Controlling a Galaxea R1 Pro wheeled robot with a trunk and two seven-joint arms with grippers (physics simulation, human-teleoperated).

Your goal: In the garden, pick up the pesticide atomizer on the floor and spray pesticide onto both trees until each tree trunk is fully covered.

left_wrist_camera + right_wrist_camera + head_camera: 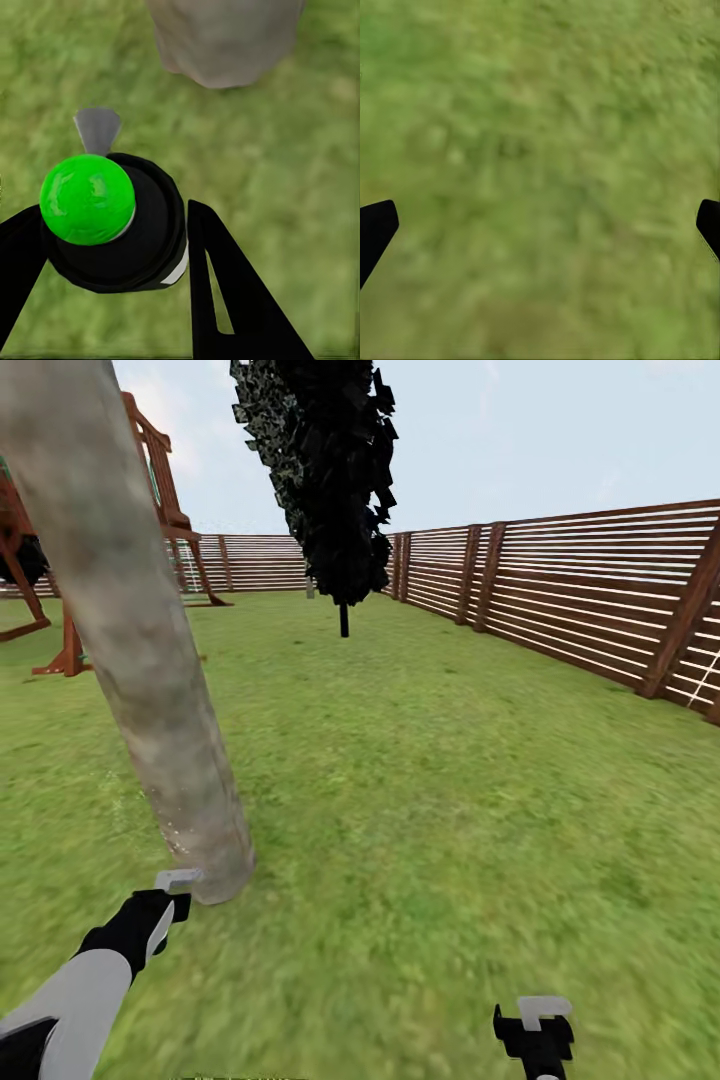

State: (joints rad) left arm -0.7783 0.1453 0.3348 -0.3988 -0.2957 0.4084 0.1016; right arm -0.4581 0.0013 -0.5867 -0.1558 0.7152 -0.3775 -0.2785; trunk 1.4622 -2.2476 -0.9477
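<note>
A thick pale grey-brown tree trunk (150,660) rises slanted at the left of the head view, its base (225,37) standing in grass. My left gripper (170,890) sits right beside that base, shut on the pesticide atomizer (142,240). The atomizer is a dark round bottle with a bright green top (88,199) and a grey nozzle (178,879) facing the trunk. A few faint whitish specks show on the trunk's lower part (180,830). My right gripper (535,1030) hangs low at the right, open over bare grass (540,150), holding nothing.
A narrow near-black tree (335,480) stands further back in the middle of the lawn. A brown slatted fence (580,590) runs along the right and the back. A wooden play frame (150,480) stands behind the trunk at the left. Open grass (430,780) lies to the right.
</note>
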